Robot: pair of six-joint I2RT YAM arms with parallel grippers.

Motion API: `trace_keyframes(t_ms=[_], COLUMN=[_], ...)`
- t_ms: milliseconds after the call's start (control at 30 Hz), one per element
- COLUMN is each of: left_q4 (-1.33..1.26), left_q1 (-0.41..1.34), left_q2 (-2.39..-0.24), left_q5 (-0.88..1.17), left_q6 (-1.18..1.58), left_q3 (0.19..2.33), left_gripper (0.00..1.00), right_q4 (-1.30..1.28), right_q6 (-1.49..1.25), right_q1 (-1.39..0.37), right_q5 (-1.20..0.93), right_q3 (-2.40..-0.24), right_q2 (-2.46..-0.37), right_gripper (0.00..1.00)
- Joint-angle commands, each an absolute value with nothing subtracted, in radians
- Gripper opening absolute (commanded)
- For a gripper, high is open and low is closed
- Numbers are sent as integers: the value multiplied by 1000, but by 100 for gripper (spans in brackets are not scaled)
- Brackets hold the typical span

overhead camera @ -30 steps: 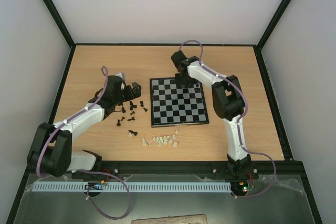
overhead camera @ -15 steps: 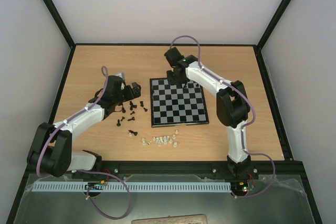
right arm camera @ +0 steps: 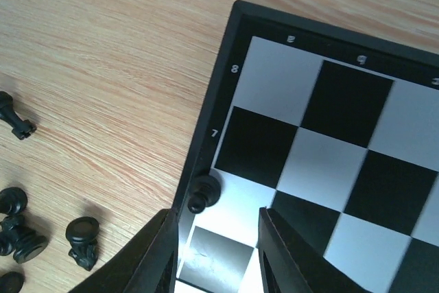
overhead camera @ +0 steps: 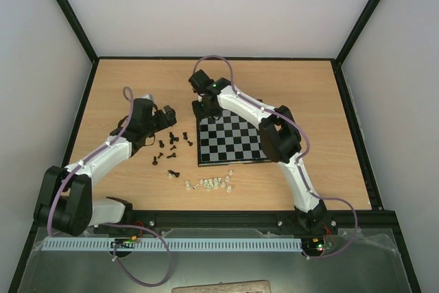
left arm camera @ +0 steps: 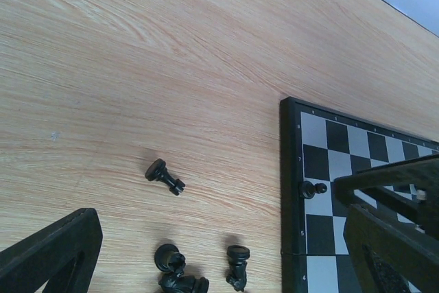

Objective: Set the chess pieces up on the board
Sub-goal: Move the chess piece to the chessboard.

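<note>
The board [overhead camera: 233,143] lies mid-table, its squares bare except for one black pawn [right arm camera: 204,191] on a pale square by the left rim [right arm camera: 206,121]. That pawn [left arm camera: 313,189] also shows in the left wrist view. My right gripper [right arm camera: 219,259] hovers open over the board's far-left corner [overhead camera: 203,108], the pawn just ahead of its left finger [right arm camera: 147,259] and nothing between the jaws. Several black chess pieces [overhead camera: 173,143] lie loose on the wood left of the board. My left gripper [overhead camera: 170,118] hangs wide open above them, three pieces [left arm camera: 169,257] between its fingers [left arm camera: 48,259].
A cluster of whitish chessmen [overhead camera: 209,184] lies near the board's front-left corner. One black piece [left arm camera: 164,177] lies on its side apart from the others. Black frame rails and white walls border the wooden table [overhead camera: 315,101].
My right arm has swung left along the board's far edge to its far-left corner, and its jaws have parted. The left gripper has shifted slightly back and left.
</note>
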State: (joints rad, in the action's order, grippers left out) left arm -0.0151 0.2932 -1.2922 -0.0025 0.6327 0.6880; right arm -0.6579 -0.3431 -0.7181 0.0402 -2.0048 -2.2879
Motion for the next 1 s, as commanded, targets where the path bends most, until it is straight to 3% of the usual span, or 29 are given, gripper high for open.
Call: trace_keyframes(t_ms=[0, 333, 767, 967], left_q4=[-6, -14, -15, -15], left_q1=[285, 279, 277, 275], left_q2=[-1270, -1271, -1266, -1267], left_q5=[-6, 0, -2, -3], left_q6=[633, 633, 634, 634], left_q3=[674, 666, 663, 663], left_gripper=[100, 100, 99, 99], right_q4=[-746, -764, -769, -785], right_q6=[-331, -331, -323, -322], right_q1=[-733, -741, -758, -758], right_q5=[24, 27, 27, 51], right_q3=[-2092, -2115, -2119, -2135], right_q2=[-2339, -2378, -2400, -2414], right_gripper=[33, 24, 22, 13])
